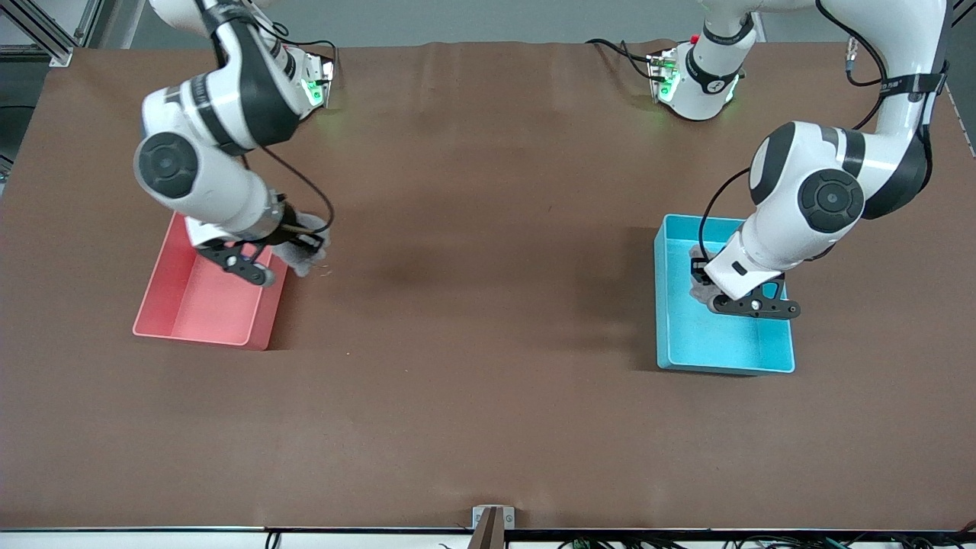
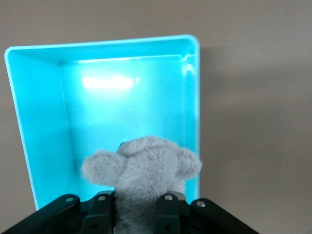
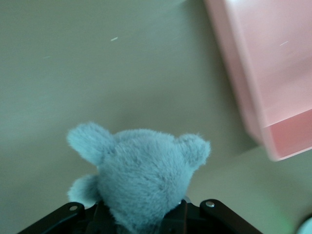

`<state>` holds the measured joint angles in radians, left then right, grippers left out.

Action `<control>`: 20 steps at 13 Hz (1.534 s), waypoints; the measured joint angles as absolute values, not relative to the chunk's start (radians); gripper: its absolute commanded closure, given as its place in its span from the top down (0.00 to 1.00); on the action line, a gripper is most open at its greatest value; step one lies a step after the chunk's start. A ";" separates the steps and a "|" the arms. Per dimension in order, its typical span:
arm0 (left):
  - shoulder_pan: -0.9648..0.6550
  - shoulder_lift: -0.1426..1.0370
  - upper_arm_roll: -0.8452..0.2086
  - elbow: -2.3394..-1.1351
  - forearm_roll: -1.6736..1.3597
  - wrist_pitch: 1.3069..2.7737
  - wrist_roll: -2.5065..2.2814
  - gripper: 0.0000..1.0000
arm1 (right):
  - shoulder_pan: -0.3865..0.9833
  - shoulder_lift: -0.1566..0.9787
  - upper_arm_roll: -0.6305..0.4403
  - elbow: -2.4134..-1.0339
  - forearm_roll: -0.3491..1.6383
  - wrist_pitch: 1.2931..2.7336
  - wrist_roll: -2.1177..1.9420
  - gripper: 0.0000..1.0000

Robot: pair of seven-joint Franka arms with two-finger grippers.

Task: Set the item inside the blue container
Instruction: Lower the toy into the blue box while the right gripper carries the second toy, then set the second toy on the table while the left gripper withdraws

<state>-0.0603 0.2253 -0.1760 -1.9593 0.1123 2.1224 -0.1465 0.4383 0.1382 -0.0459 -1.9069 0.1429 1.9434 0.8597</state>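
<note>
The item, a grey plush toy [image 2: 141, 168], is pinched in my left gripper [image 2: 134, 202], which is shut on it. Both hang over the blue container [image 2: 44, 122], a cyan bin with nothing on its floor. From the front, the left gripper [image 1: 701, 288] and the plush [image 1: 697, 284] are over the part of the blue container [image 1: 732, 347] toward the right arm's end. My right gripper [image 3: 141, 209] is shut on a second grey plush toy [image 3: 141, 165]. The right gripper [image 1: 306, 248] holds it over the table beside a pink bin [image 1: 198, 305].
The pink bin [image 3: 273, 73] stands toward the right arm's end of the brown table and shows nothing inside. Bare brown table [image 1: 488, 305] stretches between the two bins. Both arm bases and their cables sit along the table's edge farthest from the front camera.
</note>
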 measured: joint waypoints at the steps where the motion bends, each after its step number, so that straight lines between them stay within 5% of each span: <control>1: -0.049 0.229 -0.176 -1.994 0.146 2.157 -0.144 0.12 | 0.473 0.160 -0.046 -1.907 0.149 1.996 0.909 0.02; 8: 0.050 0.328 -0.177 -2.040 0.235 2.278 -0.060 0.12 | 0.746 0.437 -0.048 -1.888 0.154 2.348 1.244 0.02; 16: 0.101 0.440 -0.176 -2.040 0.301 2.361 -0.057 0.17 | 0.833 0.684 -0.056 -1.645 0.112 2.369 1.429 0.02; 17: 0.104 0.448 -0.177 -2.039 0.301 2.363 -0.057 0.19 | 0.833 0.699 -0.060 -1.638 0.111 2.369 1.429 0.10; 19: 0.104 0.460 -0.177 -2.037 0.301 2.365 -0.057 0.25 | 0.832 0.731 -0.066 -1.612 0.111 2.369 1.429 1.00; 20: 0.104 0.460 -0.177 -2.036 0.301 2.365 -0.057 0.41 | 0.831 0.743 -0.068 -1.596 0.111 2.369 1.430 1.00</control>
